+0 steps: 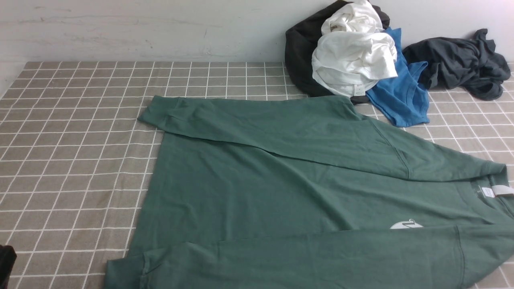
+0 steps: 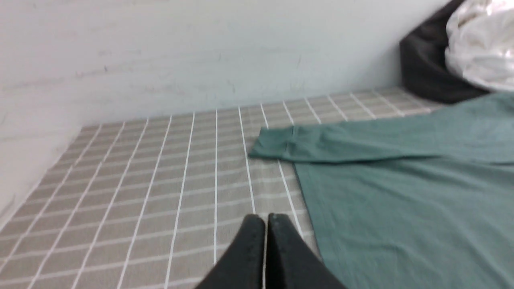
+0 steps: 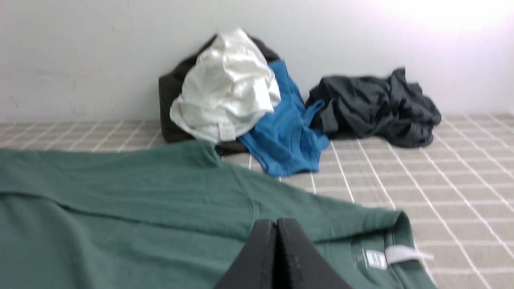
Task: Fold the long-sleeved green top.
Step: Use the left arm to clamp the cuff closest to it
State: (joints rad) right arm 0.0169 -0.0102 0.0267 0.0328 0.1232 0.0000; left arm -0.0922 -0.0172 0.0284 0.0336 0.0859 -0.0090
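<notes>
The green long-sleeved top [image 1: 281,180] lies flat across the checked cloth, neck with its white label [image 1: 500,190] at the right, hem at the left. Both sleeves are folded in over the body: the far one ends in a cuff [image 1: 154,114], the near one runs along the front edge. My left gripper [image 2: 265,218] is shut and empty, hovering over bare cloth just off the hem edge of the top [image 2: 401,200]. My right gripper [image 3: 276,222] is shut and empty above the top [image 3: 120,208] near the collar label [image 3: 401,253]. Only part of my left gripper shows in the front view.
A pile of clothes sits against the back wall: a dark garment [image 1: 299,52], a white one [image 1: 353,56], a bright blue one [image 1: 401,94] and a charcoal-grey one [image 1: 461,62]. The checked cloth [image 1: 72,160] lies bare to the left of the top.
</notes>
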